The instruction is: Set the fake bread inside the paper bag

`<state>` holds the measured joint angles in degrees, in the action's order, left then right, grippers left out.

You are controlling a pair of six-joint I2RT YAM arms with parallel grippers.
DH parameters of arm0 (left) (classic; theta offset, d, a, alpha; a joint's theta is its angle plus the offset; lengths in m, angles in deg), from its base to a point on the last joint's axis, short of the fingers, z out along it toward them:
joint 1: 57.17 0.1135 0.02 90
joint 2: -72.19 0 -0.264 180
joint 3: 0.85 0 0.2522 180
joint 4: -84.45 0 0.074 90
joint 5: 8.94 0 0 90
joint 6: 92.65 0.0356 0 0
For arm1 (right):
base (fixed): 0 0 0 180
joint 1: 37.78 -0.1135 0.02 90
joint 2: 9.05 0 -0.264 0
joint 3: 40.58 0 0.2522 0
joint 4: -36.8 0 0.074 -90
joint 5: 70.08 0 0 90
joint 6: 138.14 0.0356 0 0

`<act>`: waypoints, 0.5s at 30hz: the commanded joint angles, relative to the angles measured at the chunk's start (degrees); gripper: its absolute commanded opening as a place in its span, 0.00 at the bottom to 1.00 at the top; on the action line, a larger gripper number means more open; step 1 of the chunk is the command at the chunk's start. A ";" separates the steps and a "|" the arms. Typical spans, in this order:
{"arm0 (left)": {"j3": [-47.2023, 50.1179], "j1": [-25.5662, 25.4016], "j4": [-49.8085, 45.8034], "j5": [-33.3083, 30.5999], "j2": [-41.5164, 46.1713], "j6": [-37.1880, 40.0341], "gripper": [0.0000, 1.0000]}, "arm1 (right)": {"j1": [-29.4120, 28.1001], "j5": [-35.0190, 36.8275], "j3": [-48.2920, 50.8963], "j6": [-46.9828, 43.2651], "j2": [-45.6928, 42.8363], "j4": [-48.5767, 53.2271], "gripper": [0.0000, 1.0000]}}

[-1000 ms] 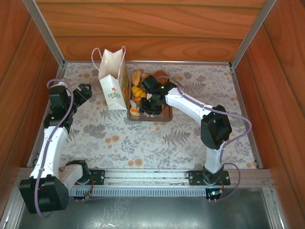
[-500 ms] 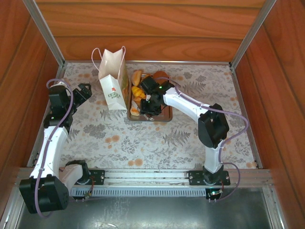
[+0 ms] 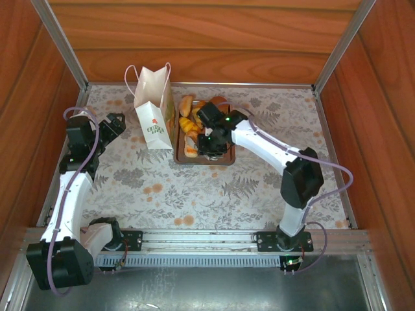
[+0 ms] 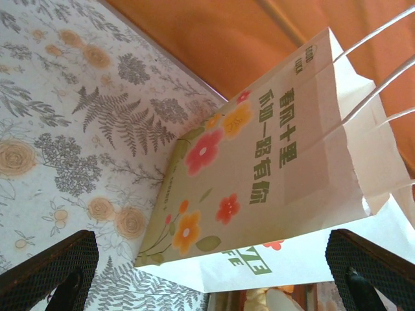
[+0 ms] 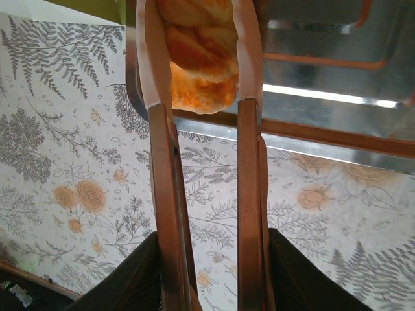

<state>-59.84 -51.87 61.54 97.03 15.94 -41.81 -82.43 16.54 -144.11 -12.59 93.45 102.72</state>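
Your right fingers (image 5: 126, 282) are closed on the tongs (image 5: 249, 194), one dark finger pressed against the outside of each copper arm. The right wrist camera shows you this, while from above the black wrist hides the grip. The same wrist view shows what the tongs carry: a golden-orange piece of fake bread (image 5: 198, 65) pinched between the two pale paddle tips, at 12 o'clock from the fingers. It sits over the rim of the tray (image 5: 311, 133), with the tray's shiny floor toward 1 o'clock and the flowered bench (image 5: 78, 162) toward 8 o'clock. You cannot tell whether the piece rests on the tray or hangs clear of it.

The top view gives you the layout. The paper bag (image 3: 154, 111) stands upright on the bench just beside the tray, at its 9 o'clock, with its loop handles up. Other pastries (image 3: 187, 105) lie along the tray's left side, next to the bag, and the right arm reaches in over the right side.

Your left fingers (image 4: 52, 272) are spread wide and hold nothing. In the top view they sit at 9 o'clock from the bag, near it but apart. Between them the left wrist camera looks at the bag's side panel, with red and orange flowers and a line of green characters that are too small to read from above.
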 commanded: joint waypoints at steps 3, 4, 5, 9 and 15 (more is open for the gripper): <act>-5.32 0.69 -2.96 3.74 0.04 -0.47 0.96 | 0.41 3.24 2.22 -3.35 -6.84 0.96 0.40; -6.39 0.69 -3.90 4.26 -0.01 -0.03 0.96 | 0.63 3.42 2.39 -3.80 -8.93 0.92 0.40; -7.77 0.69 -4.84 4.82 -0.08 0.49 0.96 | 0.78 3.77 2.42 -4.35 -10.22 0.94 0.40; -13.62 0.76 -8.13 8.08 -1.61 2.69 0.96 | 1.40 5.28 1.26 -7.41 -14.68 0.71 0.41; -22.46 0.74 -10.36 14.28 -8.10 2.86 0.91 | 2.02 6.21 -6.16 -12.01 -17.88 2.18 0.41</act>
<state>-79.34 -51.69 54.07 106.63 10.72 -40.02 -80.81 21.38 -145.75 -20.52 77.36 105.19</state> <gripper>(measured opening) 0.919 0.409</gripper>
